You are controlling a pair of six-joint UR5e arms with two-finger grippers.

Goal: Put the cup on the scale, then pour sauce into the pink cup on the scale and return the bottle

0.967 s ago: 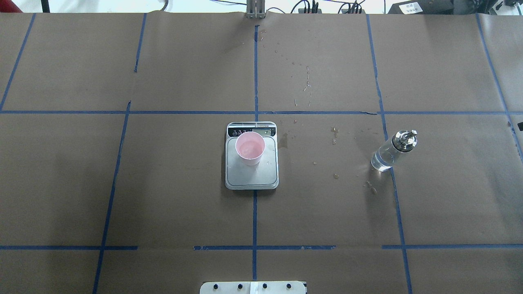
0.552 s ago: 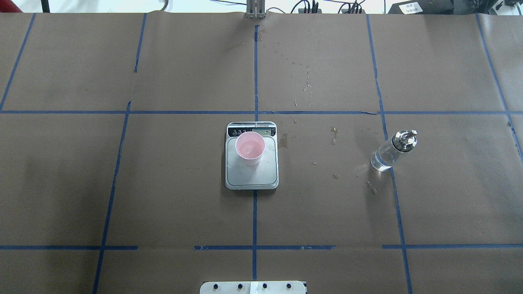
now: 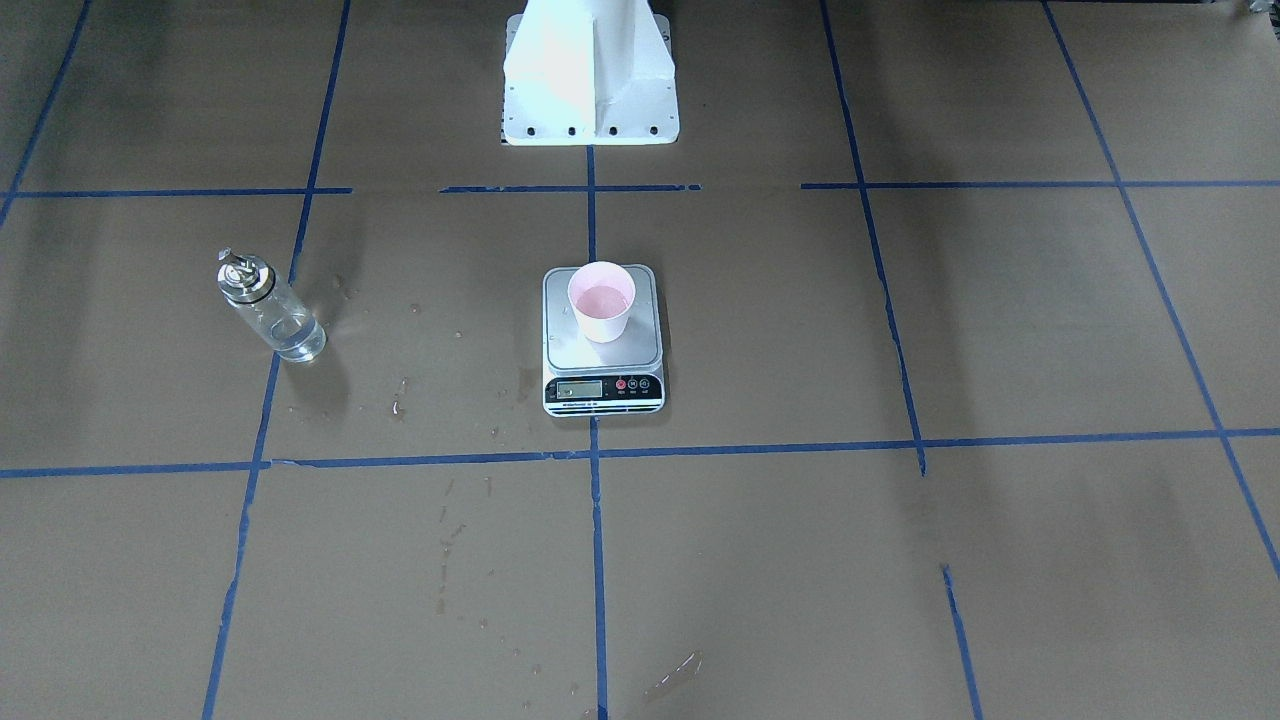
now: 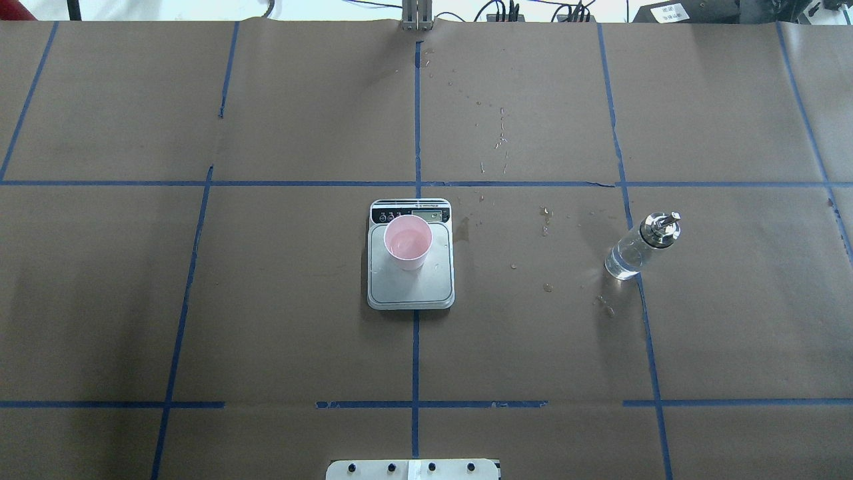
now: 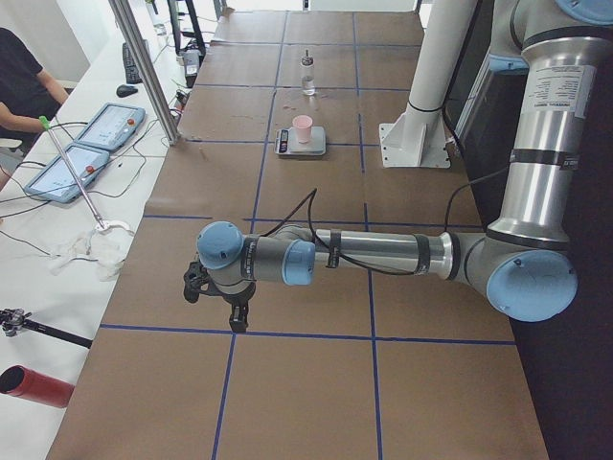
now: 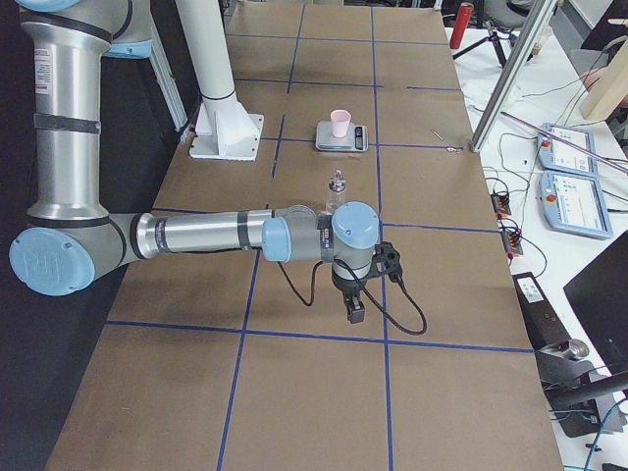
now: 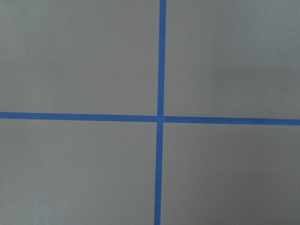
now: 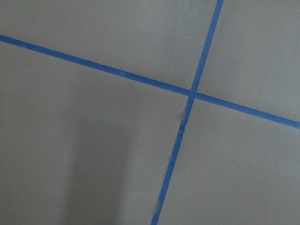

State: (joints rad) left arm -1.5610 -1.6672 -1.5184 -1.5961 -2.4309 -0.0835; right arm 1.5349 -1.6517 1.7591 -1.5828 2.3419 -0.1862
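Big table (image 4: 300, 320) covered in brown paper, marked off with a blue tape grid (image 4: 415, 353). Lighting's even, just soft shadows. Down the left edge of the left-side view there's a white bench (image 5: 24, 278) with two tablets (image 5: 112, 126) and a slanted metal post (image 5: 144, 67).

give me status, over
Left gripper and right gripper far out, both open. Cup on scale. Bottle upright, apart, robot's right. Droplets between them.

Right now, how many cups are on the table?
1. The pink cup stands upright on the scale, toward its display end, at the table's centre. No other cup shows in any view; the bottle stands apart on the robot's right.
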